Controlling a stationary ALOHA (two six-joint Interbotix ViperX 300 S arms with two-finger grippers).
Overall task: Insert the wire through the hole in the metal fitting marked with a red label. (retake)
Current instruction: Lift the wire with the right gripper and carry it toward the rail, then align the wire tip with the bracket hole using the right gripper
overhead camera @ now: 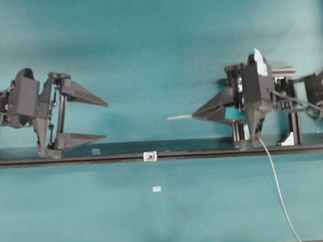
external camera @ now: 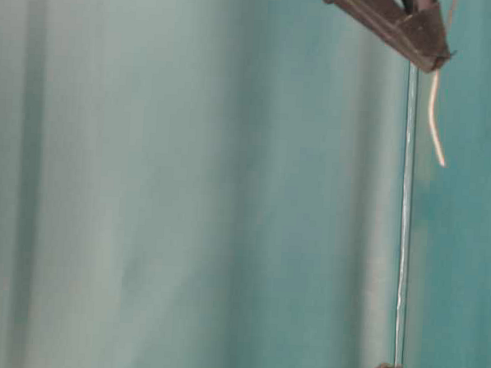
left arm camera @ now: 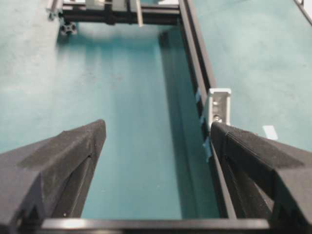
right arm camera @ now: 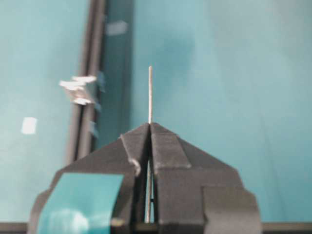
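Note:
The wire [overhead camera: 178, 117] is thin and silvery, and my right gripper [overhead camera: 194, 115] is shut on it. A short end pokes out to the left past the fingertips, and the rest trails down to the table's front edge. In the right wrist view the wire [right arm camera: 150, 92] juts straight out of the shut gripper [right arm camera: 150, 125]. The metal fitting [overhead camera: 150, 155] is a tiny silvery square on the black rail, with the hole showing as its dark centre. It lies left of and below the wire tip. I see no red label. My left gripper [overhead camera: 105, 121] is open and empty, left of the fitting [left arm camera: 218, 105].
A long black rail [overhead camera: 218, 150] crosses the table from left to right. A black frame with a white bracket [overhead camera: 287, 139] stands behind the right arm. A pale tape square [overhead camera: 157, 189] lies in front of the rail, below the fitting.

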